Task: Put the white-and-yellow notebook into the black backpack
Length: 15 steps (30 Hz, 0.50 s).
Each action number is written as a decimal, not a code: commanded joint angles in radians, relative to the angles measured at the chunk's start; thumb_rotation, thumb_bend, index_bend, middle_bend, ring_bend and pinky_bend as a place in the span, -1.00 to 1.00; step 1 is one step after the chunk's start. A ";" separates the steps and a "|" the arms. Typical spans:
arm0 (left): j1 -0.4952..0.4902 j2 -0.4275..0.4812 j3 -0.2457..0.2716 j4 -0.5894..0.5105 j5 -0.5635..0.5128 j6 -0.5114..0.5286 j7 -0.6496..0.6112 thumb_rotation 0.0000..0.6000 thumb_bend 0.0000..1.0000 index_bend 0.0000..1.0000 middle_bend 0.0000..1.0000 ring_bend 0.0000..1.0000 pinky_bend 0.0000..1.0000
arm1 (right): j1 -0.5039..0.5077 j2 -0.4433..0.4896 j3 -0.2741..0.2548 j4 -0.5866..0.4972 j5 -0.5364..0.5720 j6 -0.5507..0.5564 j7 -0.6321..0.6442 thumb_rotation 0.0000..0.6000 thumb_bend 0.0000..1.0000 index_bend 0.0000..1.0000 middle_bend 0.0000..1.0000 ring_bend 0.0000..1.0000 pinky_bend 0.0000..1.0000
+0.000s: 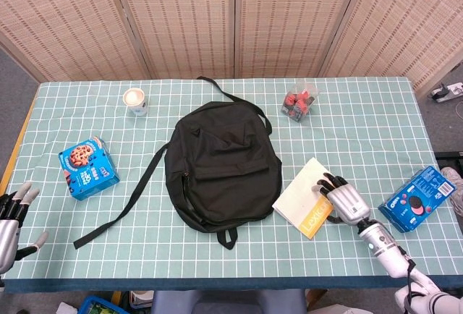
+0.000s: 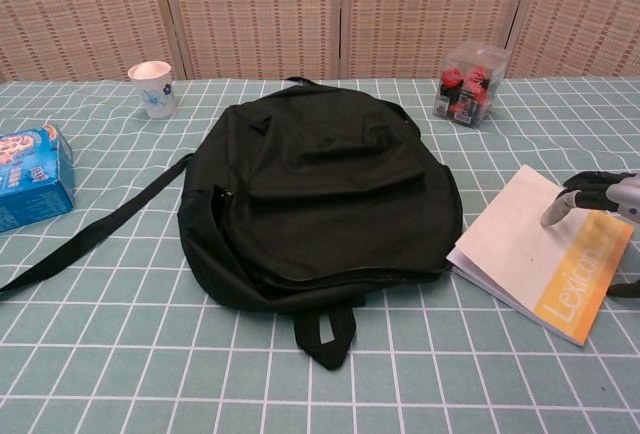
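Observation:
The black backpack (image 1: 221, 162) (image 2: 318, 199) lies flat in the middle of the table, its long strap trailing to the left. The white-and-yellow notebook (image 1: 302, 197) (image 2: 532, 250) lies flat just right of it, its yellow band marked "Lexicon". My right hand (image 1: 346, 200) (image 2: 598, 199) is over the notebook's right edge with fingers spread, a fingertip resting on the cover. My left hand (image 1: 10, 215) is at the table's front-left corner, fingers apart and empty, far from both objects.
A blue cookie box (image 1: 88, 167) (image 2: 32, 175) sits at the left and a paper cup (image 1: 135, 101) (image 2: 153, 87) at the back left. A clear box of red and black items (image 1: 299, 102) (image 2: 470, 83) stands behind the notebook. Another blue cookie box (image 1: 419, 198) lies right of my right hand.

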 commanded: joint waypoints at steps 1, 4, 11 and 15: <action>0.000 0.000 0.000 0.000 -0.001 -0.001 0.000 1.00 -0.49 -0.74 -0.90 -0.79 -0.85 | 0.004 -0.009 -0.002 0.012 0.001 -0.001 0.004 1.00 -0.93 -0.48 -0.56 -0.84 -0.61; 0.001 0.000 -0.001 0.000 -0.002 -0.001 -0.001 1.00 -0.49 -0.74 -0.90 -0.79 -0.85 | 0.009 -0.024 -0.001 0.031 -0.005 0.017 0.021 1.00 -0.91 -0.48 -0.56 -0.84 -0.61; 0.002 0.002 -0.002 -0.002 -0.002 0.001 -0.002 1.00 -0.49 -0.75 -0.90 -0.79 -0.85 | 0.026 -0.060 0.003 0.081 -0.019 0.056 0.064 1.00 -0.73 -0.47 -0.56 -0.84 -0.61; 0.003 0.003 -0.003 -0.001 -0.003 0.002 -0.006 1.00 -0.49 -0.75 -0.90 -0.79 -0.85 | 0.038 -0.068 0.011 0.093 -0.018 0.068 0.078 1.00 -0.71 -0.46 -0.56 -0.84 -0.61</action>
